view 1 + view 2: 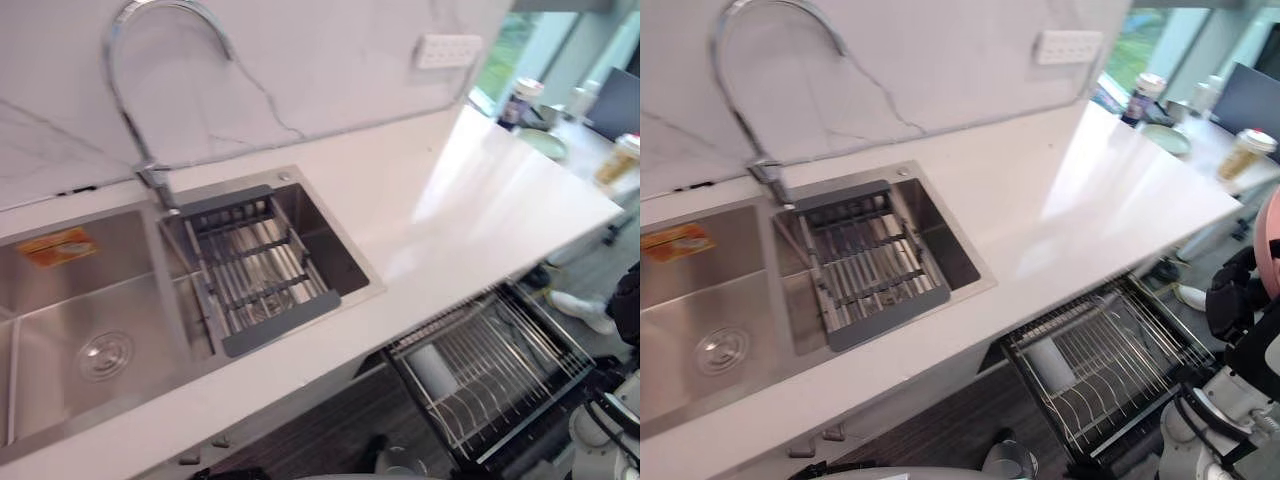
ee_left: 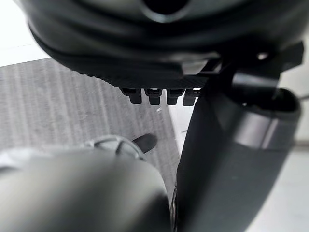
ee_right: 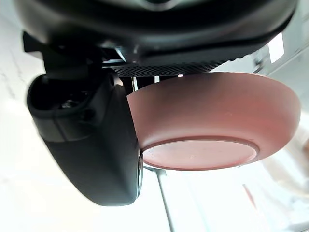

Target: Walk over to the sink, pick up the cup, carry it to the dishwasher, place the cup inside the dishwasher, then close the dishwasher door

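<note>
I can see a curved tap (image 1: 152,176) against the marble wall (image 1: 330,60), with a grey drain rack (image 1: 262,268) just below it. A white socket strip (image 1: 449,50) sits above the white counter (image 1: 480,200). A green plate (image 1: 1167,138) and a bottle (image 1: 1137,100) stand beyond the counter's far end.

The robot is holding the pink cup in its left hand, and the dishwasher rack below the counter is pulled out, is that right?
Not quite: the pink cup is in the right hand, as the right wrist view shows. The dishwasher rack below the counter is pulled out, as you say.
</note>
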`<state>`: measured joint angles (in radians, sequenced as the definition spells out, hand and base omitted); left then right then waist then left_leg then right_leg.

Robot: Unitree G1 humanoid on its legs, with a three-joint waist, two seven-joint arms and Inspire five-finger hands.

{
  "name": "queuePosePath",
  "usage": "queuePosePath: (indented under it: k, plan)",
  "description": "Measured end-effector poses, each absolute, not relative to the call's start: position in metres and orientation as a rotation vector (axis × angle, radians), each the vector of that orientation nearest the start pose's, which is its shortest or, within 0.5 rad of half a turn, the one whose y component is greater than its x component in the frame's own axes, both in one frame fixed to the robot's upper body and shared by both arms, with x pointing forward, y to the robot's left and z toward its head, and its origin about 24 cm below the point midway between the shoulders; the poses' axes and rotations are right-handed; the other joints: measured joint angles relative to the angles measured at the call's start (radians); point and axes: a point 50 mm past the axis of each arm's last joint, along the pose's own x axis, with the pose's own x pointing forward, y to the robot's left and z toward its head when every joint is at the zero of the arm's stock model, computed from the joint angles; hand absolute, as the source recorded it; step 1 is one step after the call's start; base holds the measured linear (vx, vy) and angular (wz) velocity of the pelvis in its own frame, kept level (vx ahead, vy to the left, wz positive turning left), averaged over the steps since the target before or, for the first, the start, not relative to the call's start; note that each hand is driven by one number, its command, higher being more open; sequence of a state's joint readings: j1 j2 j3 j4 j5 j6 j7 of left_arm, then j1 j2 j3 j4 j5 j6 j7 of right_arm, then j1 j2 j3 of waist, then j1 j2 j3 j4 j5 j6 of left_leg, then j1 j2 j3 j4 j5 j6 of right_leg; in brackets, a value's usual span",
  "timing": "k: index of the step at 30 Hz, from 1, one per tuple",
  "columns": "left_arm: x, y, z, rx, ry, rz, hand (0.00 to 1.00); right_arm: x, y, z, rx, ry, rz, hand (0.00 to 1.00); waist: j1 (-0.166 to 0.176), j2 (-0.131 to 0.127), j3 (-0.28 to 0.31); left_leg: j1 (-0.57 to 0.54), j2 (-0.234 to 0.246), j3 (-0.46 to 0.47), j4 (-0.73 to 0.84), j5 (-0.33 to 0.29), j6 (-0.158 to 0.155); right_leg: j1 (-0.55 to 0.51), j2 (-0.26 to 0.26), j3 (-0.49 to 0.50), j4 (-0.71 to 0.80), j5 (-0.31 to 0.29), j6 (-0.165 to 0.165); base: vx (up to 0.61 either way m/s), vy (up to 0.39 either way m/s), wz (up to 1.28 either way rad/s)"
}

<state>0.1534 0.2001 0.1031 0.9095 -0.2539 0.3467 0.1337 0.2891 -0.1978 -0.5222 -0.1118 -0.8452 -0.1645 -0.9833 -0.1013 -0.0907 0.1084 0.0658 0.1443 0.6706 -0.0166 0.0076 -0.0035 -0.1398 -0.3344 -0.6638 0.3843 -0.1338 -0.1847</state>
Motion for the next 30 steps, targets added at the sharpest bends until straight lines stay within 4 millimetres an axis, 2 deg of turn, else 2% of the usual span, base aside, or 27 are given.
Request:
queuePosePath:
  k: [1,2,3,4,5,6,7,9,10,12,16,21,23,26,30]
  plan:
    - [0.063,0.249,-0.154,-0.025,1.373,0.476,1.0,0.136,-0.312,0.077,-1.184,-0.332,-1.231,0.0,0.0,-0.028,-0.01,-0.048,0.029,-0.004,0.099,-0.032,-0.011,0.001,-0.022,0.012,0.091,-0.004,0.019,0.04,-0.176,-0.16]
    - [0.063,0.256,-0.152,0.028,1.378,0.474,1.0,0.14,-0.31,0.071,-1.17,-0.312,-1.215,0.0,0.001,-0.049,-0.024,-0.077,0.044,-0.002,0.163,-0.058,-0.02,0.002,-0.025,0.017,0.101,0.041,0.023,0.07,-0.244,-0.4]
    - [0.071,0.268,-0.147,0.068,1.352,0.498,1.0,0.152,-0.306,0.064,-1.122,-0.3,-1.183,0.0,0.017,-0.061,-0.033,-0.137,0.108,0.008,0.3,-0.104,-0.027,0.009,0.033,0.037,0.029,0.058,0.08,0.03,-0.194,-0.53]
    - [0.075,0.269,-0.146,0.067,1.358,0.506,1.0,0.16,-0.301,0.061,-1.089,-0.299,-1.165,0.0,0.027,-0.054,-0.027,-0.157,0.147,0.012,0.362,-0.112,-0.018,0.029,0.068,0.044,-0.025,0.076,0.101,0.0,-0.184,-0.71]
    - [0.078,0.268,-0.147,0.038,1.38,0.519,1.0,0.172,-0.291,0.058,-1.04,-0.314,-1.128,0.0,0.045,-0.044,-0.017,-0.177,0.173,0.01,0.396,-0.139,-0.028,0.073,0.12,0.066,-0.146,0.101,0.148,-0.04,-0.1,-0.57]
    - [0.086,0.261,-0.147,0.038,1.371,0.499,1.0,0.181,-0.283,0.059,-1.001,-0.341,-1.093,0.0,0.057,-0.031,-0.002,-0.161,0.183,0.029,0.377,-0.14,-0.044,0.108,0.148,0.077,-0.237,0.104,0.226,-0.06,-0.06,-0.51]
    - [0.089,0.26,-0.147,0.042,1.363,0.494,1.0,0.186,-0.278,0.059,-0.987,-0.352,-1.067,0.0,0.059,-0.029,0.006,-0.162,0.191,0.036,0.392,-0.143,-0.044,0.11,0.149,0.083,-0.251,0.11,0.257,-0.1,-0.022,-0.34]
    - [0.093,0.258,-0.146,0.061,1.361,0.478,1.0,0.195,-0.261,0.056,-0.957,-0.379,-0.963,0.0,0.059,-0.002,0.026,-0.156,0.222,0.046,0.41,-0.142,-0.047,0.11,0.179,0.099,-0.264,0.119,0.25,-0.14,-0.036,-0.27]
    - [0.093,0.257,-0.147,0.056,1.362,0.478,1.0,0.196,-0.258,0.055,-0.951,-0.387,-0.948,0.0,0.06,0.003,0.029,-0.152,0.226,0.053,0.409,-0.139,-0.051,0.11,0.185,0.105,-0.266,0.121,0.247,-0.14,-0.089,-0.31]
    - [0.093,0.252,-0.148,0.044,1.365,0.467,1.0,0.196,-0.259,0.056,-0.953,-0.392,-0.928,0.0,0.053,0.024,0.044,-0.136,0.227,0.067,0.389,-0.12,-0.053,0.11,0.193,0.114,-0.268,0.125,0.239,-0.09,-0.072,-0.21]
    - [0.093,0.238,-0.152,0.015,1.375,0.433,1.0,0.185,-0.271,0.054,-0.995,-0.369,-0.931,0.0,0.024,0.058,0.07,-0.101,0.194,0.071,0.318,-0.074,-0.053,0.12,0.185,0.114,-0.261,0.122,0.231,-0.06,-0.037,0.03]
    - [0.095,0.225,-0.155,-0.008,1.364,0.387,1.0,0.172,-0.275,0.032,-1.022,-0.267,-0.895,0.0,0.01,0.088,0.091,-0.081,0.17,0.056,0.258,-0.04,-0.045,0.131,0.179,0.1,-0.251,0.114,0.221,-0.05,-0.028,0.12]
    - [0.093,0.219,-0.157,-0.102,1.363,0.407,1.0,0.165,-0.275,0.022,-1.031,-0.213,-0.884,0.0,0.005,0.106,0.104,-0.071,0.162,0.037,0.247,-0.034,-0.043,0.15,0.173,0.084,-0.244,0.108,0.223,-0.03,-0.015,0.23]
    - [0.089,0.214,-0.16,-0.216,1.356,0.447,1.0,0.155,-0.273,0.005,-1.029,-0.125,-0.871,0.0,0.006,0.118,0.11,-0.065,0.154,0.021,0.244,-0.033,-0.042,0.159,0.161,0.07,-0.224,0.094,0.226,-0.02,-0.002,0.19]
    - [0.088,0.213,-0.16,-0.21,1.36,0.469,1.0,0.146,-0.27,-0.013,-1.019,-0.018,-0.824,0.0,0.005,0.13,0.118,-0.063,0.145,0.011,0.245,-0.03,-0.046,0.163,0.146,0.062,-0.203,0.081,0.23,-0.01,0.003,0.08]
